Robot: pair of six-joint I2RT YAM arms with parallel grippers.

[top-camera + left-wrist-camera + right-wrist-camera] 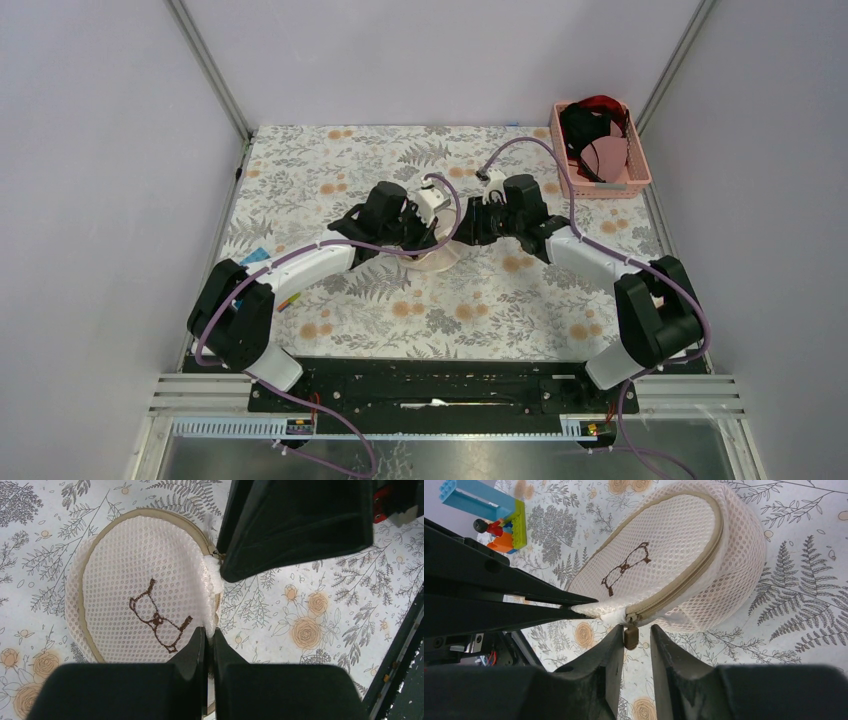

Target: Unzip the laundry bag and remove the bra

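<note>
**Laundry bag (435,262) mid-surface, zipped shut, pinched at the rim**

Counted on the floral surface (480,300): one laundry bag, one pink slatted basket (612,188), one small heap of toy bricks (511,530).

Lying about midway across, between the two arms and well apart from the basket in the far right corner. Round, cream-white mesh. One tan zip (696,567) around the rim, closed up to its end. One brown line drawing (156,621) on the upper face.

Clamped on a fold of white fabric at the rim, just beside the zip's end: left gripper (209,632), with no gap between its two fingers.

Set either side of the single brown zip pull (630,636): right gripper (635,634). Jaws part-way apart, one finger close against the pull, a sliver of gap on the other side. Not clamped on it.

Both grippers just beside each other at the same spot on the rim.

In the basket: black and red garments, plus one dusty pink piece. Number of garments impossible to tell.

Near the left edge of the surface: blue, green and orange bricks, with one small figure among them.
</note>
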